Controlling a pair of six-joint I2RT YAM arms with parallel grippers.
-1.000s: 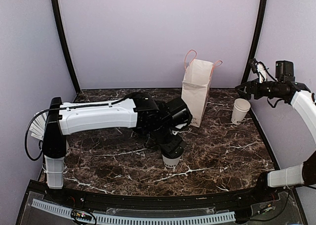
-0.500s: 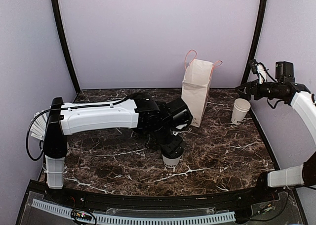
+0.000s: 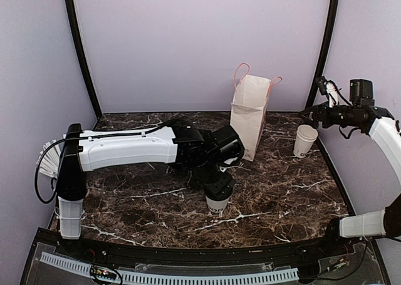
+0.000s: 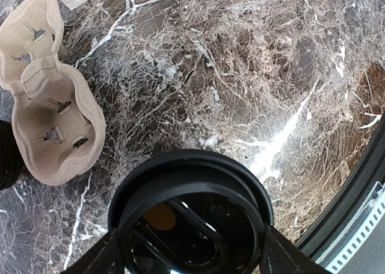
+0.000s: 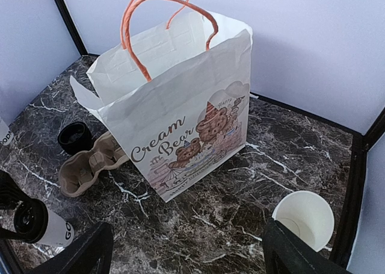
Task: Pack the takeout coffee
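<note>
The left claw (image 4: 189,241) hangs straight over the takeout coffee (image 4: 192,217). The cup stands upright on the marble table (image 4: 252,69), and its black lid fills the space between the two fingers. Coming from above lets the jaws drop past the wide lid rim and take the paper wall below it, where a squeeze would not pop the lid off. One finger stands on each side, very close to the rim. The lid hides the contact line, so I cannot tell whether they press the cup or merely flank it.

Beyond the claw's fingertips and to one side lies the pulp cup carrier (image 4: 51,99), its wells facing up and apart from the cup. That is probably where the coffee goes before bagging.

The right claw (image 5: 187,238) is raised well off the table with its fingers spread wide and nothing between them. It appears to be waiting out of the left arm's way. Ahead of it and below stands the paper bag (image 5: 180,105), upright with its mouth open and handles up, ready for loading from above. A lidless white cup (image 5: 302,218) sits under this claw's right finger. A loose black lid (image 5: 75,135) lies off to its left, just behind the carrier.
</note>
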